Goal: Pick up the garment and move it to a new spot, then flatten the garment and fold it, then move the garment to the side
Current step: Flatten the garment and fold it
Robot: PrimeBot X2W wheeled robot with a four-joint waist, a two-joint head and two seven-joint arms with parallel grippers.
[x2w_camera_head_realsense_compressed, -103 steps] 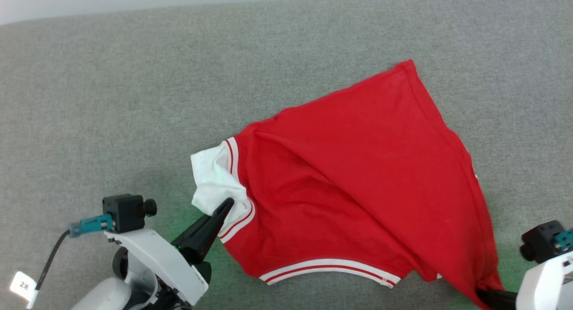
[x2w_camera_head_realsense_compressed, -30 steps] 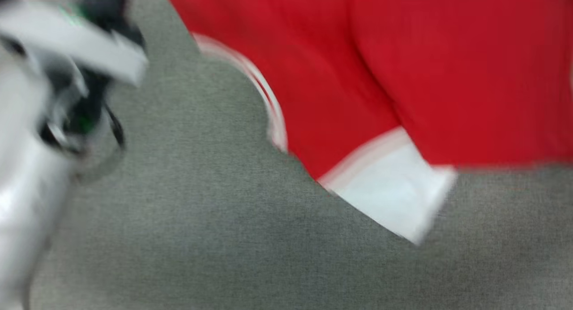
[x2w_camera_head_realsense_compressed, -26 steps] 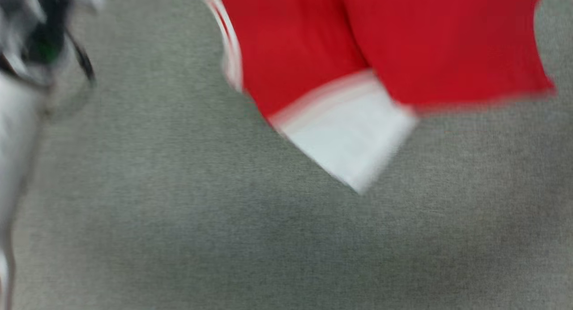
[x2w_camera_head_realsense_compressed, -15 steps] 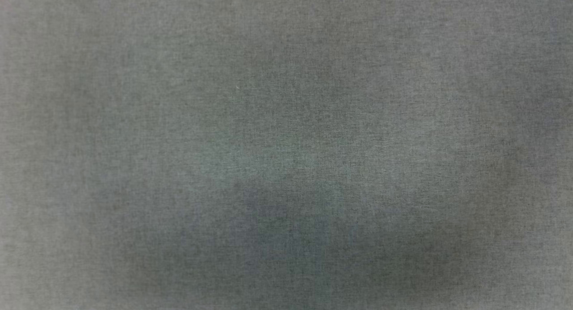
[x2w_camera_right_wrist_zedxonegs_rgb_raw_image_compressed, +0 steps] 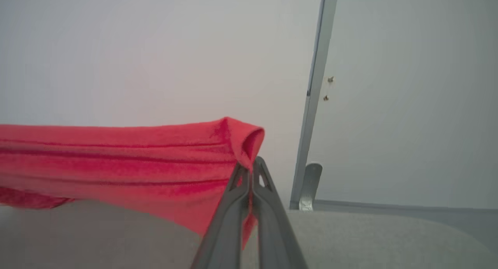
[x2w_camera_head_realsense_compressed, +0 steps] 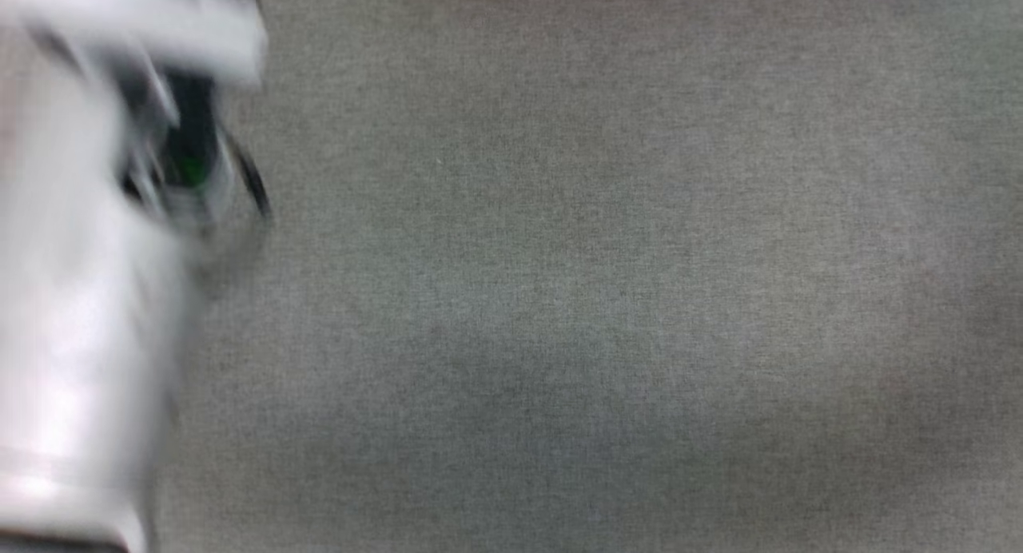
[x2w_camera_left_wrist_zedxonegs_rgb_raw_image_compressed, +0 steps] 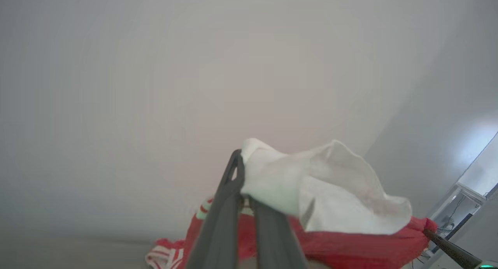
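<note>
Grey woven fabric surface (x2w_camera_head_realsense_compressed: 599, 297) runs blurred across the head view, with the pale left forearm (x2w_camera_head_realsense_compressed: 72, 313) smeared along its left edge. Behind it stand a plain pale wall (x2w_camera_left_wrist_zedxonegs_rgb_raw_image_compressed: 175, 67) and a grey metal post (x2w_camera_right_wrist_zedxonegs_rgb_raw_image_compressed: 315, 86). The left arm's fingers (x2w_camera_left_wrist_zedxonegs_rgb_raw_image_compressed: 223, 222) point up and away, pinched narrow on the white sleeve of the red soft jersey-style shirt (x2w_camera_left_wrist_zedxonegs_rgb_raw_image_compressed: 334, 247). The right arm's fingers (x2w_camera_right_wrist_zedxonegs_rgb_raw_image_compressed: 227, 222) are clamped tight on a red hem corner. The shirt is stretched between them over the surface.

Garment (x2w_camera_right_wrist_zedxonegs_rgb_raw_image_compressed: 116, 160) spans left jaws to right jaws, over upholstered surface (x2w_camera_right_wrist_zedxonegs_rgb_raw_image_compressed: 369, 238).
</note>
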